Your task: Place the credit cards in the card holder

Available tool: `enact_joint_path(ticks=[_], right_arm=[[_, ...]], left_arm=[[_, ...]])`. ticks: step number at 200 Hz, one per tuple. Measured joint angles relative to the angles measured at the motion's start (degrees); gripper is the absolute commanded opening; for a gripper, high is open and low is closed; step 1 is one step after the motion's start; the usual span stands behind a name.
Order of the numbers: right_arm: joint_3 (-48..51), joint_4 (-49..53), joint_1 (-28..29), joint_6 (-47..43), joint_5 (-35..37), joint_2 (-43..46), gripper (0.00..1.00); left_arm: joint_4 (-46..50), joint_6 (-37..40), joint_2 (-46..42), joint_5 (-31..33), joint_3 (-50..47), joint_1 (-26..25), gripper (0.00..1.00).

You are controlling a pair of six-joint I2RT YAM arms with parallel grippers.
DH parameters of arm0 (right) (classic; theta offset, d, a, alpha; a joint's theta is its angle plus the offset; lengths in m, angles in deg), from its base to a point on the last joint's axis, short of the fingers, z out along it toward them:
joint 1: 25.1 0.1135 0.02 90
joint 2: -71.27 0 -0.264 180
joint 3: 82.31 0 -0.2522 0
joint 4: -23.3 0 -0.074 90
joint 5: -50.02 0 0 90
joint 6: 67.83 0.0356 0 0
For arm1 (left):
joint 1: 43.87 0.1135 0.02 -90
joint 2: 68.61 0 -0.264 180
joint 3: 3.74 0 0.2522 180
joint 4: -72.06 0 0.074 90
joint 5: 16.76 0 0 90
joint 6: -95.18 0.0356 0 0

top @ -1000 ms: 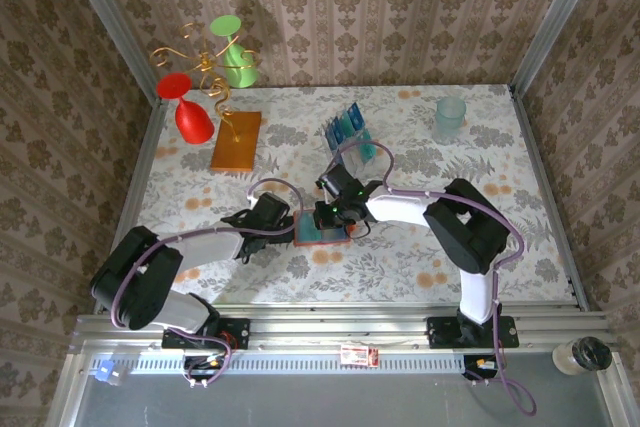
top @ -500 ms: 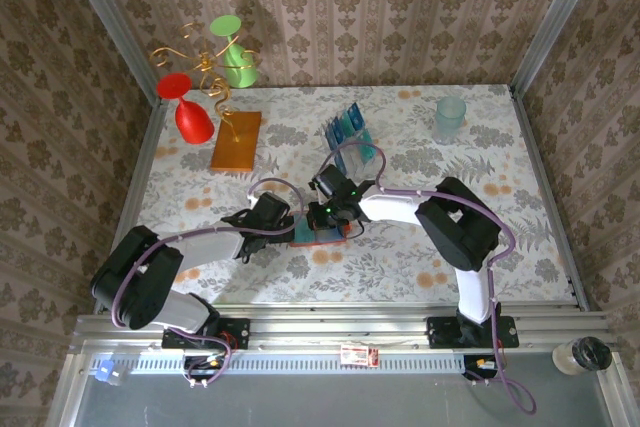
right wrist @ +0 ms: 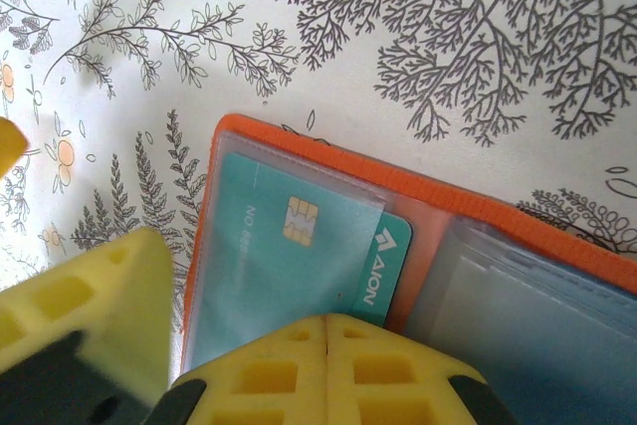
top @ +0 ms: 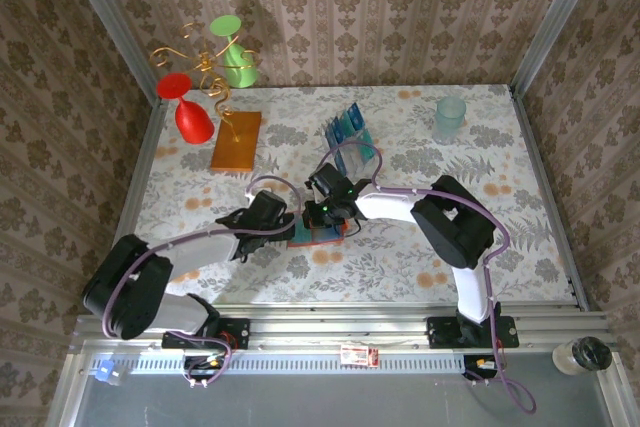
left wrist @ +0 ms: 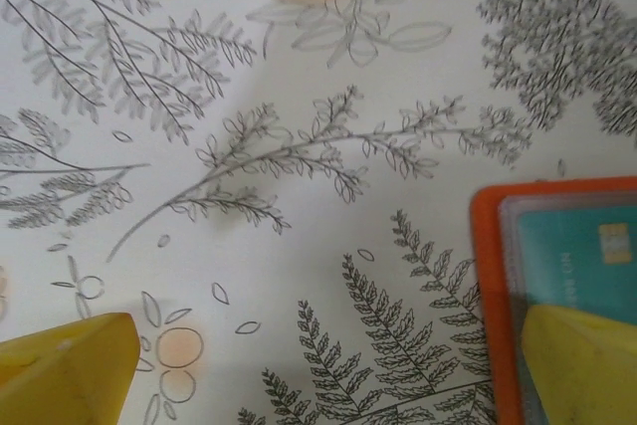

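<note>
While the card holder (right wrist: 448, 201) lies spread open on the desk (top: 500, 197), about in the middle and close in front of both arms, both claws are crowded right over it. You can see its orange rim and the clear pockets inside pretty well from the right wrist. One teal card (right wrist: 289, 266) with a gold chip sits in the left-hand pocket, with its logo end poking out past the pocket's edge toward the fold.

The right claw (right wrist: 328, 330) is clenched, yellow tips pressed flat together, parked right at the near edge of that card. I honestly can't tell if it's pinching the card or just sitting above it.

The left claw (left wrist: 323, 375) is released, spread really wide. One fingertip (left wrist: 582, 365) is over the card holder's outer half, on top of the teal card, and the other is off over bare desk, well apart from the first.

Further back on the desk, the rest of the credit cards (top: 345, 127) stand in a clear slotted rack (top: 362, 147). An orange-brown slab (top: 236, 140) lies off to the left of it, and a clear cup (top: 449, 119) stands off to the right.
</note>
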Motion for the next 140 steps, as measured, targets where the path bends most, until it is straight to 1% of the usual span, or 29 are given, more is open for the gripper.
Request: enact_joint_path(ticks=[22, 48, 86, 140], right_arm=[[0.0, 0.5, 0.0, -0.2, 0.2, 0.4, 0.07], [0.0, 2.4, 0.0, -0.7, 1.3, 2.2, 0.07], [0.0, 3.9, 0.0, -1.9, 2.9, 5.2, 0.06], [0.0, 4.4, 0.0, -1.9, 2.9, 5.2, 0.05]], left_arm=[[0.6, 0.1, -2.0, -0.1, 0.0, 1.3, 1.0], [1.2, 0.2, -1.9, -0.3, -0.2, 2.0, 1.0], [1.1, 0.2, 0.0, -0.8, -0.4, 2.0, 1.0], [0.8, 0.2, 1.7, -1.0, -0.7, 2.0, 1.0]])
